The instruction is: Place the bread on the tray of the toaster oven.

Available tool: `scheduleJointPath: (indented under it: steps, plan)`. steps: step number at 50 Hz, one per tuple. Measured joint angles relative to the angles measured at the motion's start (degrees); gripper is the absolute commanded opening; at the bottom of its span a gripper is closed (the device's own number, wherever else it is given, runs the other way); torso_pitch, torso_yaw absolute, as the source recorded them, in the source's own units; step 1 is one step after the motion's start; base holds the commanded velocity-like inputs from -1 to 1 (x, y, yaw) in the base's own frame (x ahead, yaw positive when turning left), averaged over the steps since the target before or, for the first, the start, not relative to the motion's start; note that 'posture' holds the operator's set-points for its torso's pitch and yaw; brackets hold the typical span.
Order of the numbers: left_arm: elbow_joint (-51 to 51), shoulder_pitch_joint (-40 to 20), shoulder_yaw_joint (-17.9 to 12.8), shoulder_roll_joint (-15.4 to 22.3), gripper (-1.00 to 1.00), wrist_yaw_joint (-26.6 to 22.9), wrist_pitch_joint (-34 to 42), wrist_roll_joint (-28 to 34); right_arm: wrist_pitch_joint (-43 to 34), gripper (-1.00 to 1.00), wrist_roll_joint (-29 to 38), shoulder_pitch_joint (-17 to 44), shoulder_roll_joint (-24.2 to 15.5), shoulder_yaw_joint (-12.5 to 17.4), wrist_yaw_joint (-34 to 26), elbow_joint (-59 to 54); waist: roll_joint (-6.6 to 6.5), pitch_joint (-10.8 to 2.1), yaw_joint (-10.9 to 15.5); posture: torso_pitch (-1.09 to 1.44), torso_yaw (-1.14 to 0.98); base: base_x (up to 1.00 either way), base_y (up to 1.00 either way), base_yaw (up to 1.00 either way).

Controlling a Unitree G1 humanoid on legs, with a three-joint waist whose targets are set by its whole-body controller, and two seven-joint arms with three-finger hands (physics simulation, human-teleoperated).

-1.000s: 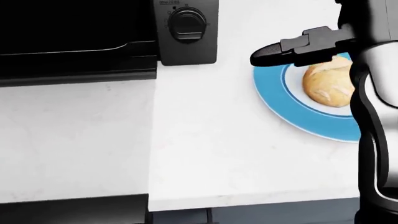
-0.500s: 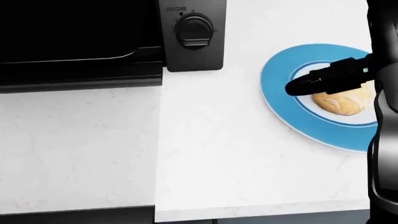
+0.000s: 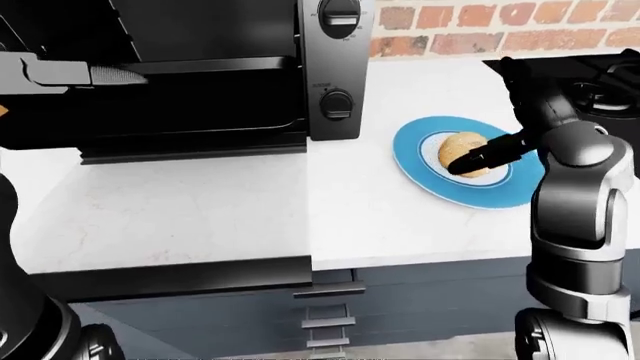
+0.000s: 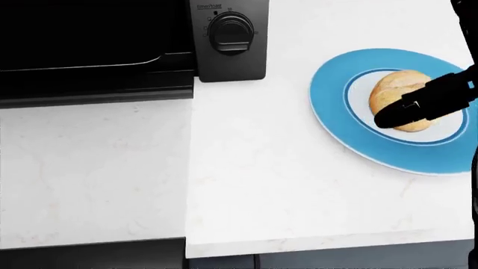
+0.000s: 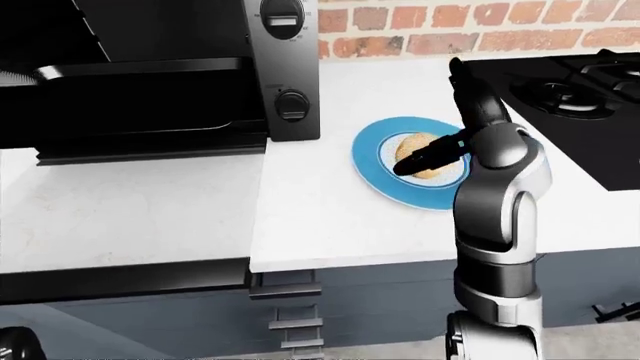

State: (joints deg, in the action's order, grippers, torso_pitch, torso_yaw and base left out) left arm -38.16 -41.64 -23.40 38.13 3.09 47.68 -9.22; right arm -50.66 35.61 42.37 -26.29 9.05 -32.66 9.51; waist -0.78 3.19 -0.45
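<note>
The bread (image 4: 396,89), a round golden roll, lies on a blue-rimmed white plate (image 4: 336,120) on the white counter, right of the toaster oven (image 3: 335,67). My right hand (image 4: 411,109) reaches in from the right, its dark fingers (image 3: 480,159) stretched over the roll's lower right side and touching it, not closed round it. The oven's door (image 3: 190,142) hangs open and its dark tray (image 5: 140,69) sticks out at the left. A grey shape at the tray's left end in the left-eye view (image 3: 45,71) looks like my left hand; its fingers do not show.
A black gas hob (image 5: 570,97) lies right of the plate. A brick wall (image 3: 500,30) runs behind the counter. The counter edge (image 4: 329,246) drops to dark drawers (image 3: 330,307). The oven's knob panel (image 4: 230,33) stands close to the plate's left.
My right hand has come down from the plate's upper left onto the bread's lower right side. The head view shifted slightly; the bread stays on the plate.
</note>
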Motion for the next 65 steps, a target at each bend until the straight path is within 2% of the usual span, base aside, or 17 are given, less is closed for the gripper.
scheduleJointPath:
  steps: [9,17,28,29,32,37,65]
  plan:
    - [-0.4,1.2,-0.5,-0.3,1.00,0.3,-0.1,-0.5,1.0,1.00,1.0,0.6,-1.0,1.0,-4.3,-3.3,0.13,-0.05,0.0,0.00,0.00,0.00,0.00,0.00]
    - [-0.7,2.1,-1.2,0.2,1.00,0.9,-0.3,-1.4,2.1,1.00,0.2,0.5,-2.3,2.3,-4.3,-6.4,-0.01,-0.18,0.1,0.00,0.00,0.00,0.00,0.00]
    - [-0.3,2.2,-0.5,0.2,1.00,1.0,-0.3,-1.2,3.5,1.00,-0.7,1.7,-1.9,1.5,-3.5,-9.9,-0.11,-0.25,0.0,0.00,0.00,0.00,0.00,0.00]
    - [-0.3,2.2,-0.5,0.2,1.00,0.9,-0.3,-1.1,3.7,0.95,-0.8,1.8,-1.7,1.4,-3.3,-10.2,-0.11,-0.26,0.0,0.00,0.00,0.00,0.00,0.00]
    - [-0.6,2.3,-0.8,0.2,1.00,0.7,-0.2,-1.0,4.2,1.00,-1.1,2.3,-1.5,1.1,-3.0,-11.5,-0.13,-0.26,0.0,0.00,0.00,0.00,0.00,0.00]
    - [-0.4,2.4,-0.7,0.0,1.00,0.8,-0.5,-0.4,4.7,0.80,-1.4,2.2,-1.1,1.0,-2.4,-12.4,-0.10,-0.29,0.1,0.00,0.00,0.00,0.00,0.00]
    - [-1.2,4.2,-2.6,0.5,1.00,0.8,-0.6,-1.4,4.7,0.68,-1.7,0.7,-0.4,1.0,-2.1,-11.6,-0.13,-0.25,0.1,0.00,0.00,0.00,0.00,0.00]
